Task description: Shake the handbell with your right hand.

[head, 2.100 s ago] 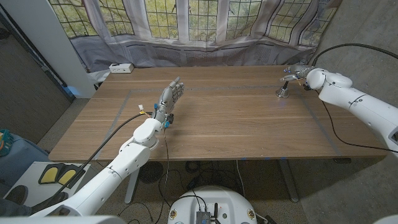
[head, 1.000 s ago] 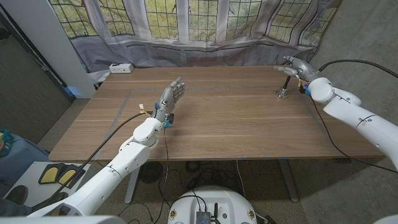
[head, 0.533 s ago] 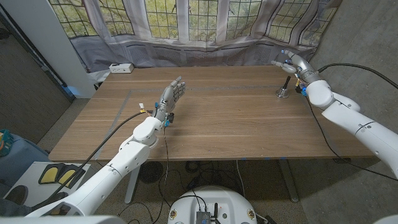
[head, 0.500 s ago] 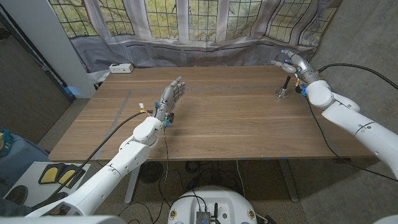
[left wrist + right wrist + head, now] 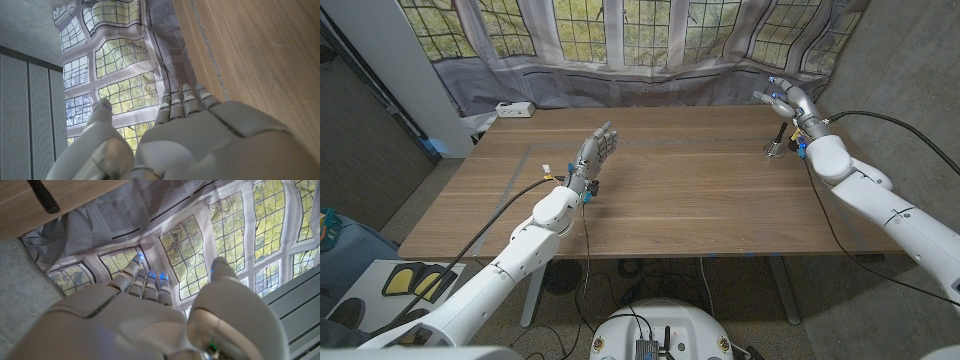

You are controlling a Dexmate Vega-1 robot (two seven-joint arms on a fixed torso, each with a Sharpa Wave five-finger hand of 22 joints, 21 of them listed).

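The bell (image 5: 775,149) stands upright near the desk's (image 5: 700,200) far right corner. The right hand (image 5: 786,99) hovers above it, fingers apart and empty. Lower straight onto the dark handle and wrap firmly before lifting, lest it tip.

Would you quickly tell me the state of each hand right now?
Left hand: open, holding nothing.
Right hand: open, raised above the handbell, not gripping it.

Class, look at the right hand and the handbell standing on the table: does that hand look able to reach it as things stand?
Probably yes. The right hand, fingers spread, hovers just behind the handbell, with nothing between them.
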